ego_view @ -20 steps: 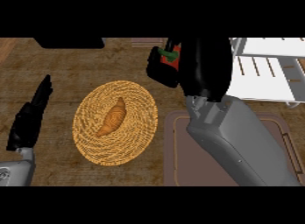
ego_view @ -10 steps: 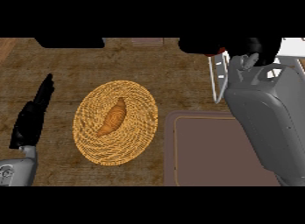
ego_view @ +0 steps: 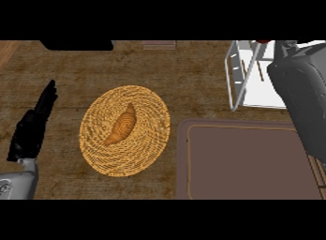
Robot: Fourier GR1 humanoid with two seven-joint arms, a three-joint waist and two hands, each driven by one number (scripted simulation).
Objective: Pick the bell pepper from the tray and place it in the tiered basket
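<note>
Right robot hand (ego_view: 285, 45) above basket (ego_view: 238, 79), mostly cut off, grip not readable | we saw pepper (ego_view: 263, 41) only as a red sliver beside it, off tray (ego_view: 186, 159) | we judged it light, hollow, waxy-slick: cup the body, not the stem | left robot hand (ego_view: 33, 129) straight-fingered, resting far left.

Kitchen setting. Brown wood-grain counter top (ego_view: 193, 79) seen from steeply above. Round woven plate (ego_view: 96, 154) holding what looks like a croissant (ego_view: 122, 125). Flat brown tray (ego_view: 248, 164) beside it; white wire tiered basket (ego_view: 259, 97) at upper right. Household serving ware throughout.
</note>
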